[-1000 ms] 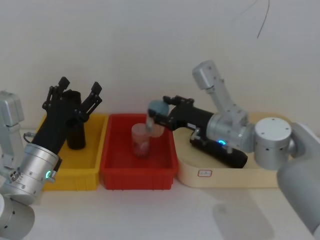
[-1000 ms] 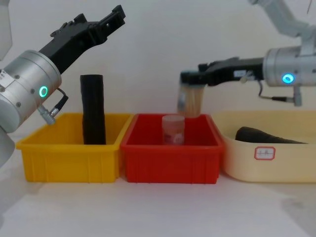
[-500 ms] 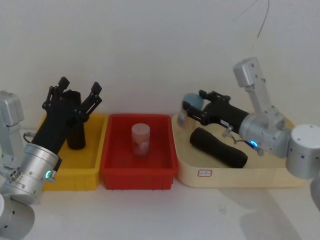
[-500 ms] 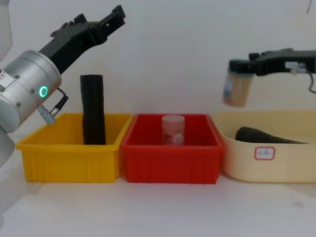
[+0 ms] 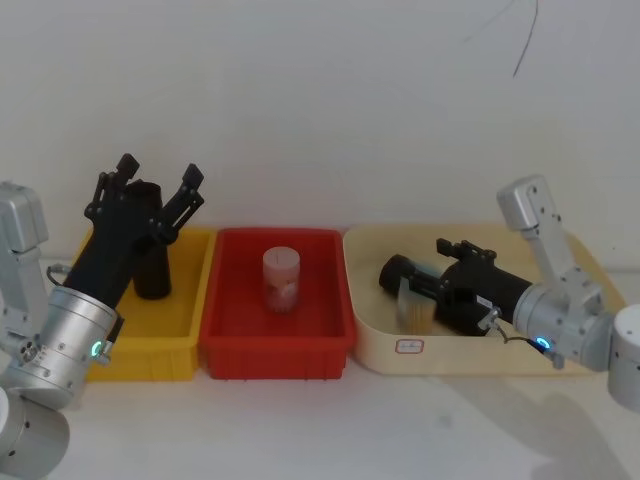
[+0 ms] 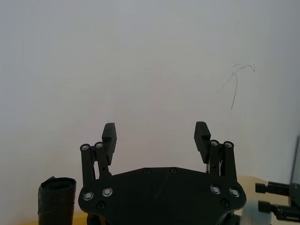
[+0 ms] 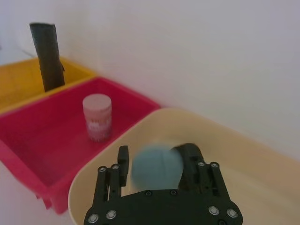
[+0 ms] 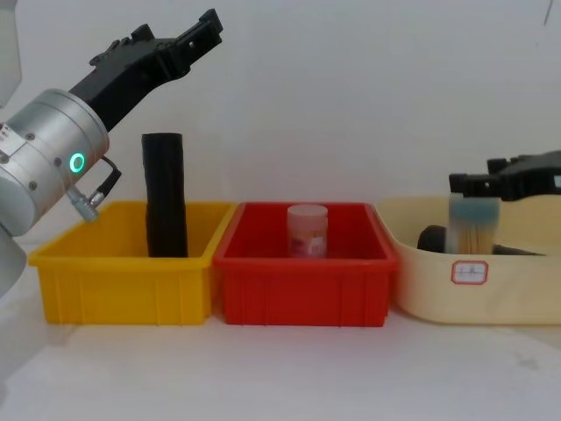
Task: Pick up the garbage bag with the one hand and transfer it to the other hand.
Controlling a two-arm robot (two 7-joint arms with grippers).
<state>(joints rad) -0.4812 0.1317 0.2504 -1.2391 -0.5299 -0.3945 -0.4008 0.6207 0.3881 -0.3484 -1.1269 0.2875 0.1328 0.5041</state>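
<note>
Garbage bag (image 5: 152,270) half hidden behind raised, spread left claw (image 5: 158,181).

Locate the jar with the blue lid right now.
The blue-lidded jar falls from the right gripper at the robot's right, let go into the beige tray, just in front of the lying black roll.

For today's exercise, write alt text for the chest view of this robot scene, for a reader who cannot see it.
The right gripper releases a blue-capped jar into a cream tray beside a lying black roll. The left gripper, open, hovers above a yellow bin holding an upright black roll. Between them, a red bin holds a small pink jar.
</note>
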